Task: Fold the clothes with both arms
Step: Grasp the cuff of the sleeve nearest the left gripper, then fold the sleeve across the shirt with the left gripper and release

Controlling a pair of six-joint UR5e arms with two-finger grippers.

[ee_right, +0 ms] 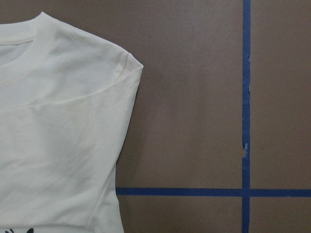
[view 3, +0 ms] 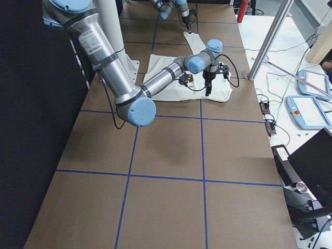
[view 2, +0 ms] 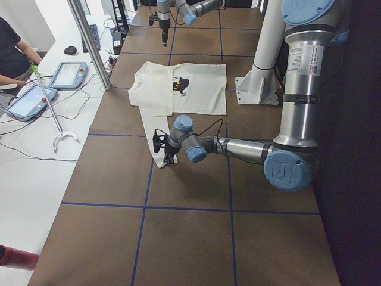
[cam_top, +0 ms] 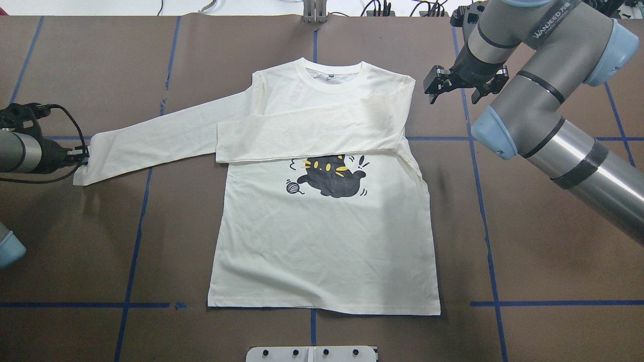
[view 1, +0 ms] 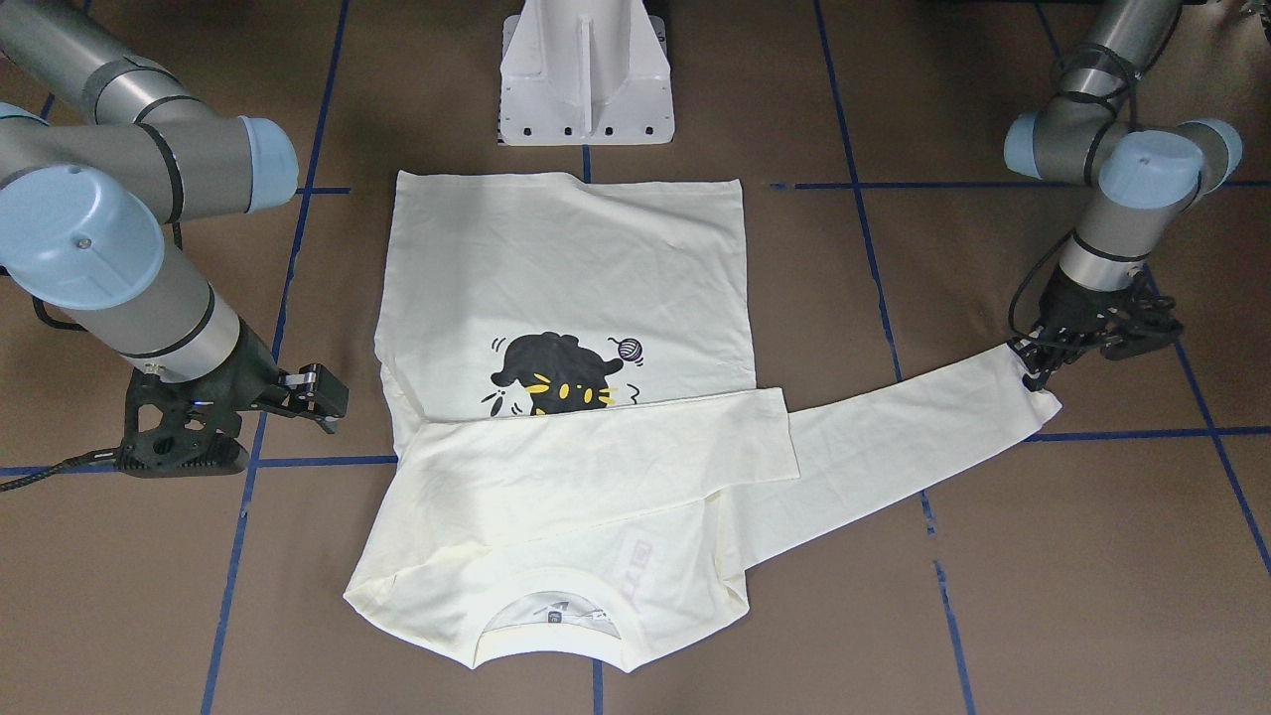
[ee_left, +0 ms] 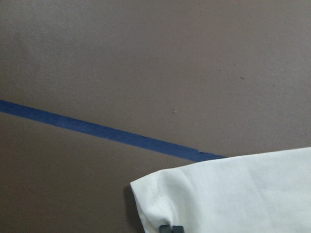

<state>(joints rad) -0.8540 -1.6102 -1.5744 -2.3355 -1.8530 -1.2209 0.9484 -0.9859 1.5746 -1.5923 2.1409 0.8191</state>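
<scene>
1. At centre of the overhead view, on the brown surface [cam_top: 528,241]: shirt [cam_top: 322,241], cream-white, long-sleeved. It lies flat and front up, with the collar [cam_top: 332,88] toward the top of the frame and the hem [cam_top: 322,307] toward the bottom. The black cat print [cam_top: 329,178] shows at mid-chest.
2. Folded sleeve [cam_top: 302,138]: laid flat across the chest from the shoulder on the frame's right toward the left. Its lower edge meets the top of the print.
3. Outstretched sleeve [cam_top: 166,136]: runs straight out to the left of the frame, flat on the surface. Its cuff [cam_top: 83,172] is near the left edge.
4. Left fingers [ee_left: 166,228]: at the cuff. In the wrist view the tips appear drawn close together on the cuff's edge, pinching the cloth. Whether the cuff is lifted clear of the surface cannot be told.
5. Right fingers [cam_top: 431,85]: upper right of the overhead view, just beside the shirt's shoulder and apart from the cloth. They are spread wide and hold nothing.
6. Handling, by judgement: light, soft and limp, not fragile.
   - The cloth will likely drape, sag and drag wherever it is not carried.
   - A shallow pinch on thin fabric may slip out or catch one layer only.
   - A carried sleeve may twist or rumple on landing.
7. Points of hold, by judgement:
   - The cuff serves for laying the outstretched sleeve over the chest, to match the folded one.
   - For folding the body, the two hem corners or the two shoulders suit, one per arm and taken through both layers.
</scene>
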